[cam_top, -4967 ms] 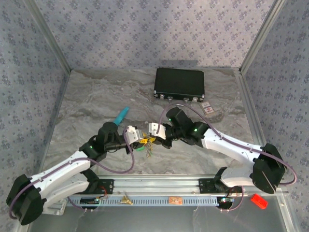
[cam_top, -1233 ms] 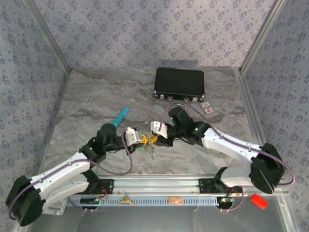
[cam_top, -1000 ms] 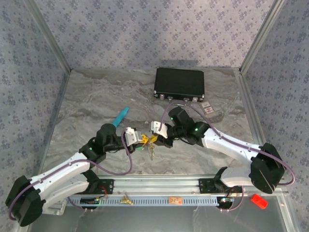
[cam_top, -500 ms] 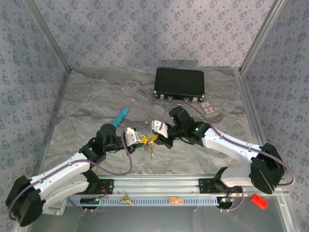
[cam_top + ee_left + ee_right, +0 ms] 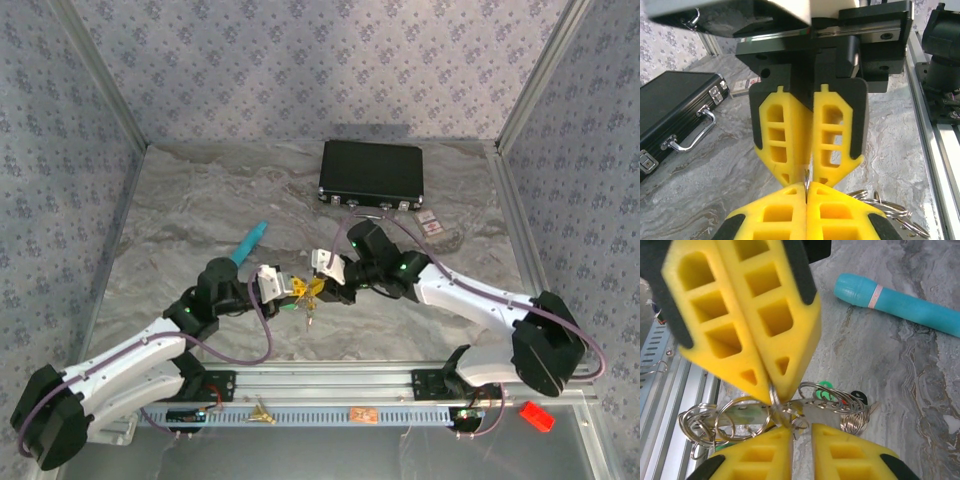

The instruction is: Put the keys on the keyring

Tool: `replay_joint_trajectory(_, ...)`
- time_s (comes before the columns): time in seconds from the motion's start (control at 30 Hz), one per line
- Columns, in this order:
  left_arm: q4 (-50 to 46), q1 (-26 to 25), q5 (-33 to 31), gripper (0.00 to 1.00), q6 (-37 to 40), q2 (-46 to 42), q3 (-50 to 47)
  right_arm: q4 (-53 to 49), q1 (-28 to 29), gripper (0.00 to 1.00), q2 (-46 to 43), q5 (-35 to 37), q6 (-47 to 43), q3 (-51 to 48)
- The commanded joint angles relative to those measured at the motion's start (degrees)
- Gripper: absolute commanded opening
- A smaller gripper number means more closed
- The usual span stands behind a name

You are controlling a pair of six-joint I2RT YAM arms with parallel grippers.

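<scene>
Blue-grey floral-patterned walls enclosed a grey marbled stone-look tabletop (softly, evenly lit), with slanting silver aluminium frame posts at the corners.

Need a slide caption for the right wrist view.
Left gripper pinching the keyring by its wire above the table, teal tube lying behind.

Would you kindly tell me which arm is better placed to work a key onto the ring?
Probably the right. The left gripper is shut on the keyring wire, anchoring it, while the right gripper meets it tip to tip beside the keys.
</scene>
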Motion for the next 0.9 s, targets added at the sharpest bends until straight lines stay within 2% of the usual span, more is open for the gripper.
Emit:
replay_joint_trajectory(0.0, 5.27, -0.06, 1.88, 0.0, -0.92, -1.15, -0.47, 2.88, -0.4, 0.21, -2.85, -1.28, 0.72, -2.13)
replay_joint_trajectory(0.47, 5.96, -0.08, 1.95, 0.0, -1.52, -0.97, -0.82, 9.05, -0.05, 0.19, -2.93, -2.99, 3.2, -3.19)
replay_joint_trajectory(0.6, 6.15, 0.0, 2.06, 0.0, -1.63, -0.86, -0.87, 10.26, 0.02, 0.12, -2.64, -3.28, 3.65, -3.19)
replay_joint_trajectory(0.67, 6.09, -0.05, 1.9, 0.0, -1.63, -0.79, -0.82, 10.23, 0.01, 0.02, -2.54, -3.3, 3.68, -3.0)
replay_joint_trajectory(0.73, 5.55, -0.06, 0.96, 0.0, -1.71, -0.9, -0.66, 9.62, -0.1, 0.0, -2.75, -3.17, 3.46, -2.92)
replay_joint_trajectory(0.87, 0.63, -0.03, -1.85, 0.2, -0.8, -1.25, 0.54, 5.02, 0.27, 0.0, -3.41, -1.4, 1.03, -1.13)
